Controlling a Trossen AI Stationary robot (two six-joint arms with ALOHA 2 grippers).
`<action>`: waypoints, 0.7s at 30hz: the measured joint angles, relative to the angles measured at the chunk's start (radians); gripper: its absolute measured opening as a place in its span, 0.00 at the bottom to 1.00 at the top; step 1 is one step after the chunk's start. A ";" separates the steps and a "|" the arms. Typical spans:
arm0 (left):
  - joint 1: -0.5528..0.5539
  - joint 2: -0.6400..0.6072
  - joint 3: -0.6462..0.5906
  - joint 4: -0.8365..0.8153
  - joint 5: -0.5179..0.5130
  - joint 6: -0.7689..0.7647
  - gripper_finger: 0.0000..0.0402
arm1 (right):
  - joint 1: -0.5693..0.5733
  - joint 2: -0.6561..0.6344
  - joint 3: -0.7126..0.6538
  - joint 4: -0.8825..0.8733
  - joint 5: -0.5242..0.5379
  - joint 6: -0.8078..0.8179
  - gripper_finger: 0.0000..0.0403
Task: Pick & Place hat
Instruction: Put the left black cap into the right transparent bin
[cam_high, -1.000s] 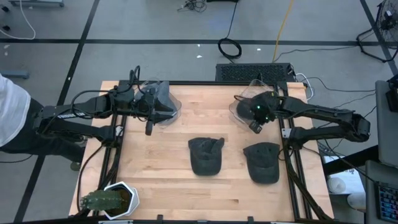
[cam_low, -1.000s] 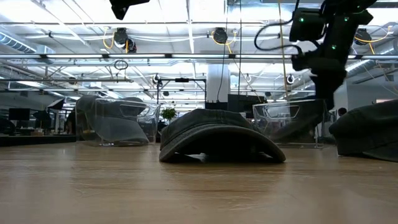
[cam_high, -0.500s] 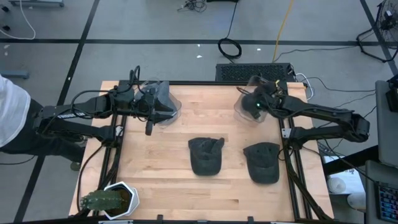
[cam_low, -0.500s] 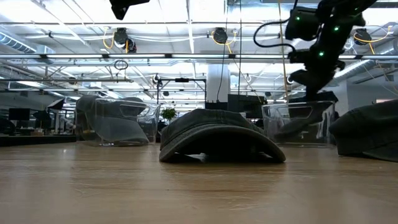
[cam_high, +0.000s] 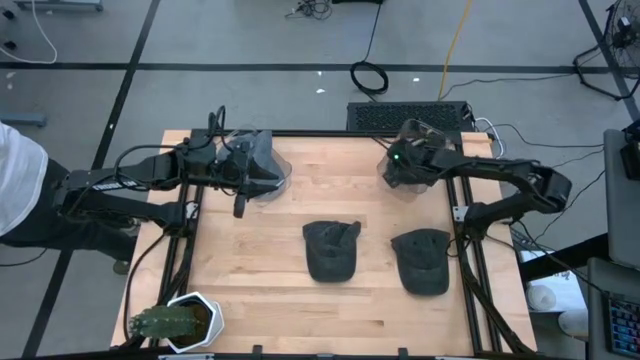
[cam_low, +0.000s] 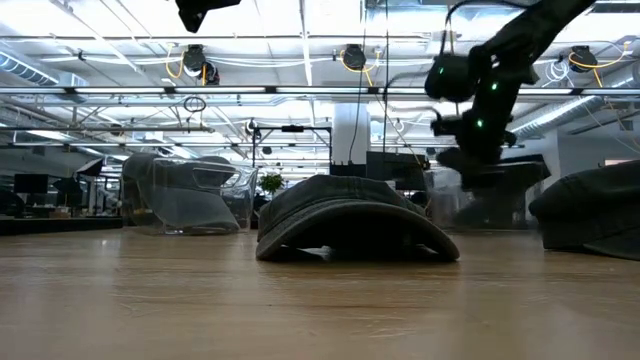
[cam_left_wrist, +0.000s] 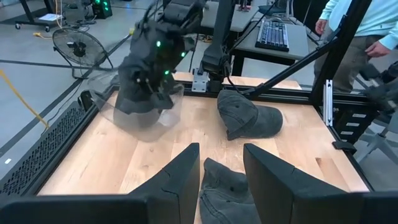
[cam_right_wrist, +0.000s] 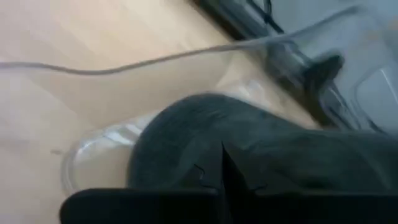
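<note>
we see the right gripper (cam_high: 400, 163) clenched on a dark, soft fabric hat (cam_right_wrist: 249, 149) that sits in a clear, curved plastic holder (cam_high: 392, 175) at the far right of the pale wooden table (cam_high: 270, 300); its long axis we cannot tell. two more limp grey caps (cam_high: 330, 250) lie nearer, brims toward the front edge. the left gripper (cam_high: 240, 190), fingers apart, grasps nothing beside a second holder (cam_high: 265, 165).
</note>
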 joint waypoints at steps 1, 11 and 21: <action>0.000 0.000 0.000 -0.001 0.000 0.000 0.33 | -0.005 0.023 0.001 -0.021 0.032 0.000 0.00; 0.000 0.000 0.000 -0.018 0.000 0.003 0.33 | 0.007 -0.019 -0.009 -0.036 -0.282 -0.046 0.00; -0.001 0.000 0.000 -0.026 0.000 0.016 0.33 | 0.080 -0.375 -0.005 -0.032 -0.011 -0.118 0.06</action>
